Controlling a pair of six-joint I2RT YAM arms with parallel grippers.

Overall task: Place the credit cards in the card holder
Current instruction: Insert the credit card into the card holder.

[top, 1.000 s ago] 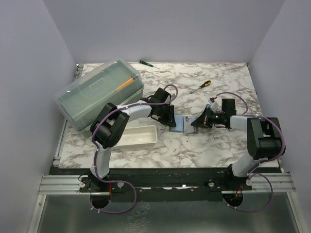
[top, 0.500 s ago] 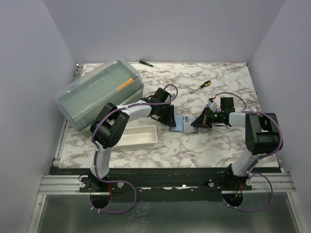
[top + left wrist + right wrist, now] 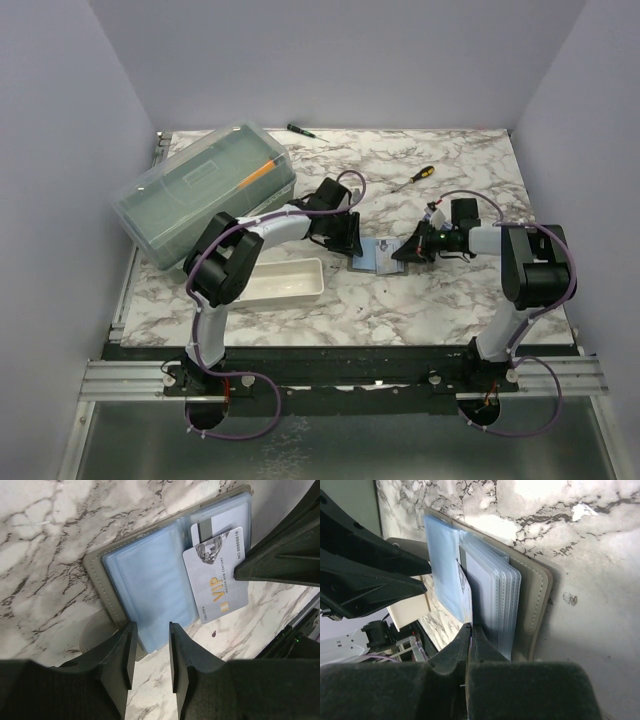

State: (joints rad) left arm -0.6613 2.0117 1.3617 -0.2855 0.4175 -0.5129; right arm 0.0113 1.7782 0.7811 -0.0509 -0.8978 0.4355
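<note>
Loosening from the small grey folding wallet that lies open on the marbled tabletop, the left gripper now stands parted, while the right gripper, pinched together, noses the white plastic VIP card, half-sleeved, probably nearly seated.

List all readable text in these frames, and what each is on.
"VIP": gold letters on the white card lying across the card holder.
"NO" plus a run of digits, mostly 8s: same card's edge; single digits unsure.
Small print beside "VIP": too blurred to read.
Label on the green box: too small.
</note>
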